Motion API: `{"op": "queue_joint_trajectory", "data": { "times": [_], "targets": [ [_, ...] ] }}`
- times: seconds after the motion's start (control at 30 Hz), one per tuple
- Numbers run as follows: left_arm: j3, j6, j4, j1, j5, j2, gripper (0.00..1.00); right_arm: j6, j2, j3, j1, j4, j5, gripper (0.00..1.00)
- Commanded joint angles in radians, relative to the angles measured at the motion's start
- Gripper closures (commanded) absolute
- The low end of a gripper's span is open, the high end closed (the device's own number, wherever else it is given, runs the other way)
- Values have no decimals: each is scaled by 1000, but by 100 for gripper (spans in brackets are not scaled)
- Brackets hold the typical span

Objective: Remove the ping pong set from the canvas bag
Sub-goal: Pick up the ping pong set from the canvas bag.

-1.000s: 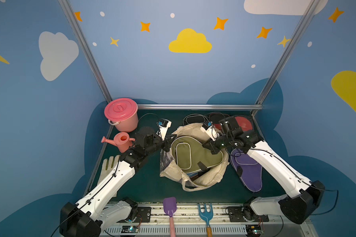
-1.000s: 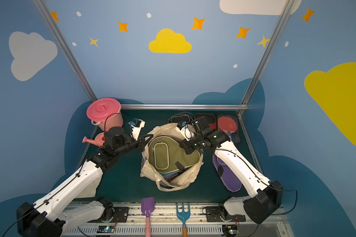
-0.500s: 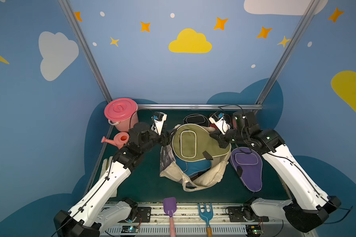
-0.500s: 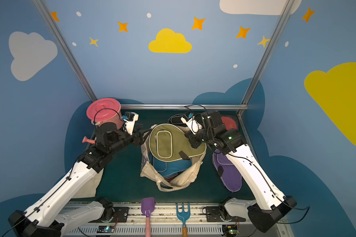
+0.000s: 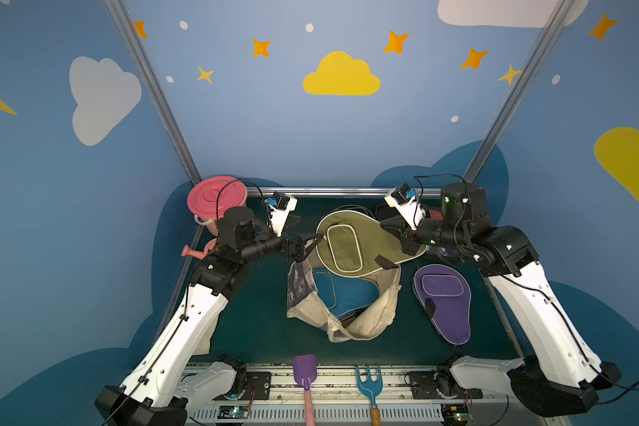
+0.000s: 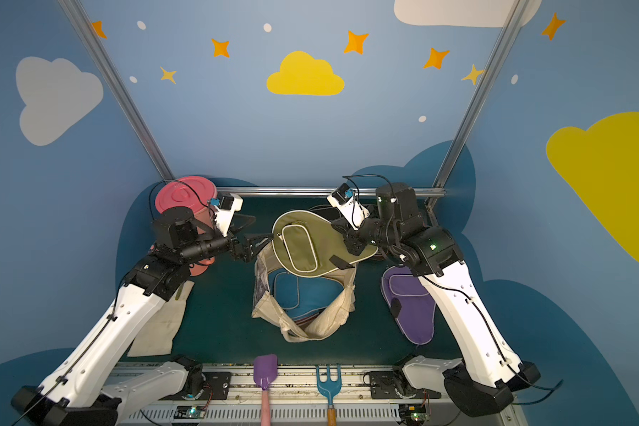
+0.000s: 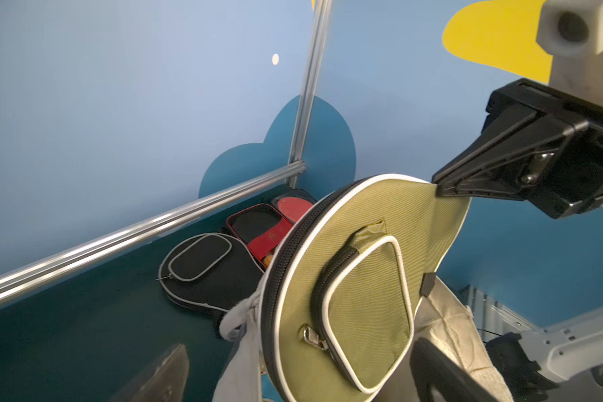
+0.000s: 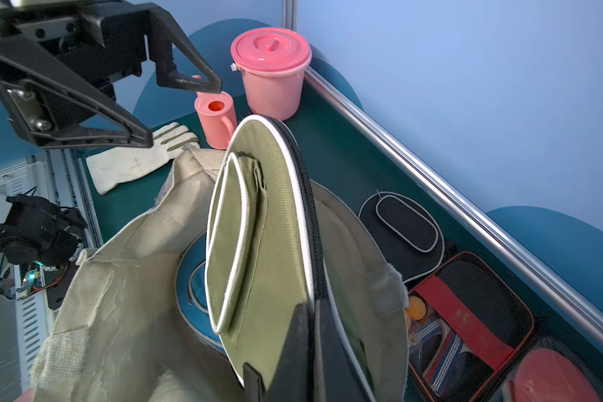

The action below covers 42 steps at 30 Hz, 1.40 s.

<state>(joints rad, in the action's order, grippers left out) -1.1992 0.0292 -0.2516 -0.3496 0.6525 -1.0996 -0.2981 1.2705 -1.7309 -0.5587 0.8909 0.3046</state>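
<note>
My right gripper point(image 5: 408, 243) point(image 8: 314, 348) is shut on the edge of the olive paddle case point(image 5: 351, 243) point(image 6: 303, 243), which hangs tilted above the cream canvas bag point(image 5: 362, 324). A blue case point(image 5: 347, 295) lies inside the bag. At the bag's left rim my left gripper point(image 5: 310, 241) point(image 7: 300, 348) stands open, its fingers above the rim and just short of the olive case's edge point(image 7: 355, 278), gripping nothing. A purple case point(image 5: 443, 302) lies on the table to the bag's right. Behind the bag lie a black case point(image 8: 404, 229) and a pack of red paddles point(image 8: 467, 320).
A pink lidded bucket point(image 5: 214, 199) and a pink watering can point(image 8: 215, 118) stand at the back left. A white glove point(image 6: 159, 324) lies under the left arm. A purple shovel point(image 5: 304, 369) and a blue rake point(image 5: 368, 380) lie at the front edge.
My right gripper has raised the olive case up out of the bag, uncovering the blue case. My left gripper has risen and opened, letting go of the bag's rim.
</note>
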Motion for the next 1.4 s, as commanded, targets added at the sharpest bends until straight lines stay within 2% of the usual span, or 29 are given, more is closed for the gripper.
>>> {"op": "queue_joint_trajectory", "data": {
  "times": [0.0, 0.33, 0.5, 0.6, 0.87, 0.97, 1.03, 1.13, 1.23, 1.3, 1.37],
  "targets": [
    [-28, -3, -18, 11, 133, -27, 0, -35, 1, -48, 4, -15, 37, 100],
    [-1, 3, 51, 43, 138, -82, 0, -52, 3, -85, 5, 19, 56, 100],
    [20, -18, 125, 56, 192, -124, 0, -49, -1, -68, 4, 13, 90, 100],
    [19, -13, 156, 56, 267, -151, 0, -49, -1, -67, 4, 13, 97, 100],
    [-31, -20, 152, 47, 364, -217, 2, -44, 16, -62, 4, 5, 98, 100],
    [-32, -29, 152, 44, 381, -209, 14, -42, 23, -59, 4, 3, 93, 100],
    [-31, -34, 153, 42, 386, -201, 32, -43, 30, -59, 5, 4, 89, 100],
    [-22, -41, 159, 42, 375, -182, 66, -41, 37, -55, 5, 3, 87, 100],
    [-20, -37, 153, 43, 358, -165, 88, -40, 39, -52, 6, 2, 87, 100],
    [-26, -26, 136, 41, 347, -152, 96, -41, 38, -49, 6, 8, 86, 100],
    [-35, -6, 109, 41, 342, -138, 96, -50, 34, -48, 7, 25, 82, 100]
  ]
}}
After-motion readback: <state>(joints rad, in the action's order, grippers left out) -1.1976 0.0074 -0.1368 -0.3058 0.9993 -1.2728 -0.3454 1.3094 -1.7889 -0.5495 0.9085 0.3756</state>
